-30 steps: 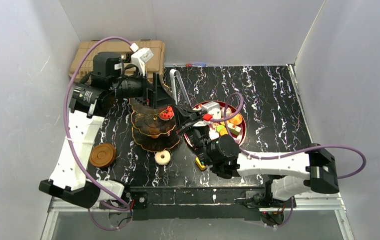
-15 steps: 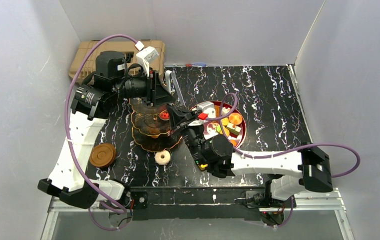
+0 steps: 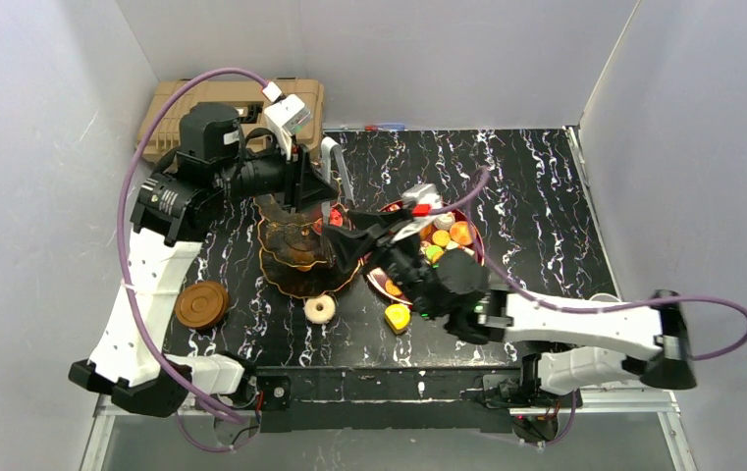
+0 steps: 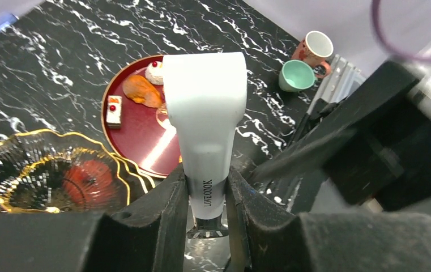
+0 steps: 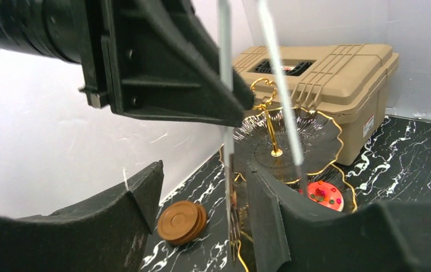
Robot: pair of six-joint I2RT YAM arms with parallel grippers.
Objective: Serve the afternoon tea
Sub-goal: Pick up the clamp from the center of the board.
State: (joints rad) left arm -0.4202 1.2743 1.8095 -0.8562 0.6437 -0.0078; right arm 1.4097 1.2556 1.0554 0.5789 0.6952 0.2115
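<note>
My left gripper is shut on the closed end of white tongs, above the dark three-tier stand with gold rims. A red sweet lies on a lower tier. My right gripper stands open beside the stand, one tong arm hanging between its fingers without being gripped. A red tray right of the stand holds several sweets. A teal cup and a pink cup stand far right.
Stacked brown saucers sit left of the stand. A donut and a yellow sweet lie on the marble table near the front. A big tan case stands at the back left against the wall.
My left gripper has closed on the tongs' handle. My right jaws, shut on the tongs a second ago, have opened and let go, and the right arm has shifted right.
</note>
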